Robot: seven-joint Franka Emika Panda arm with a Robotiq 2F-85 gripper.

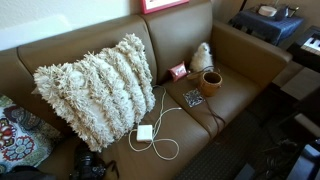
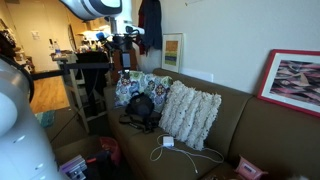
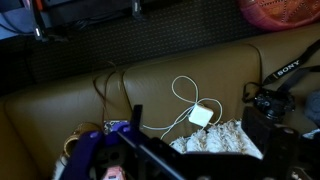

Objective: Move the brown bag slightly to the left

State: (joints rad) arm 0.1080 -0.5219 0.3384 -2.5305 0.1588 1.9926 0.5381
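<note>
the sofa (image 1: 240,60) was plain tan-brown leather. the brown bag (image 1: 211,82), toward the seat's back edge, was orange-brown with a dark mouth. just beside it the flat square (image 1: 194,98) was dark with a pale pattern, and the plush lump (image 1: 202,57) was cream. the shaggy pillow (image 1: 95,85) was off-white in tufted rows. near the front edge the charger (image 1: 145,132) was white and the camera (image 3: 265,105) black.

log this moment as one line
brown bag: upright on couch seat, untouched, near cream plush | gripper: away from bag, jaws open | stage: pre-grasp
</note>
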